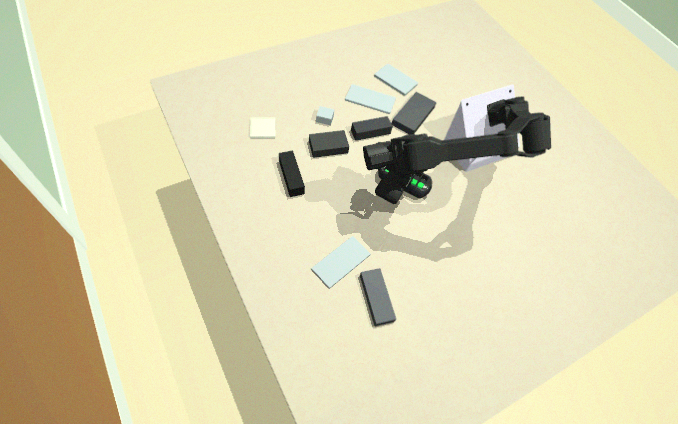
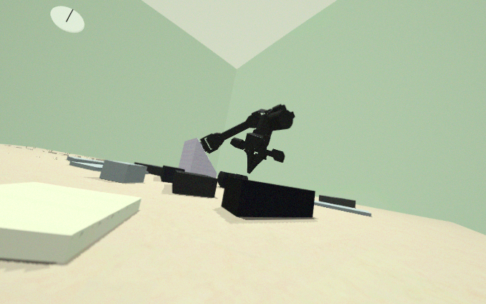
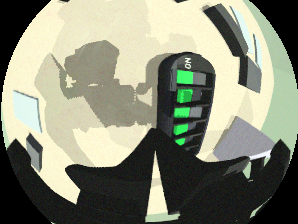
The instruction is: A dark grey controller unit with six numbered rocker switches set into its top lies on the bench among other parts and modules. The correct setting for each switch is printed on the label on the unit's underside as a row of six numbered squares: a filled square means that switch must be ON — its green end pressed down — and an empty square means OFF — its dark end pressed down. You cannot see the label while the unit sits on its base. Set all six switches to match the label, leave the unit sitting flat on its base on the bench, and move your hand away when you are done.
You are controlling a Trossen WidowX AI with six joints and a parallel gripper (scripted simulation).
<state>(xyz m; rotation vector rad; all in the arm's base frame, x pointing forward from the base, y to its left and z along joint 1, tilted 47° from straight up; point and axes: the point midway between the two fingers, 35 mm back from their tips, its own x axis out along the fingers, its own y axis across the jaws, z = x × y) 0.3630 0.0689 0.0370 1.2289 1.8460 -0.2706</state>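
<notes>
Bench: stretching out beneath the hand (image 1: 397, 179) (image 2: 249, 169) (image 3: 155, 137)
Pale wedge (image 1: 477, 114) (image 2: 193, 158) (image 3: 242, 140): beyond the unit from the hand
Hand: fingers closed, gripping nothing
Controller unit (image 1: 424, 189) (image 2: 232, 176) (image 3: 187, 59): base down, just below the fingertips
Switches (image 3: 185, 95): five showing, partly behind the fingers

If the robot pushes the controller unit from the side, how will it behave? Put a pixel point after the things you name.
The controller unit (image 1: 417, 188) (image 3: 165, 100) probably slides without rolling, because it sits upright, switches facing up. Its casing looks rigid, so I expect no bending. The raised green rocker ends might tilt if something presses them.
</notes>
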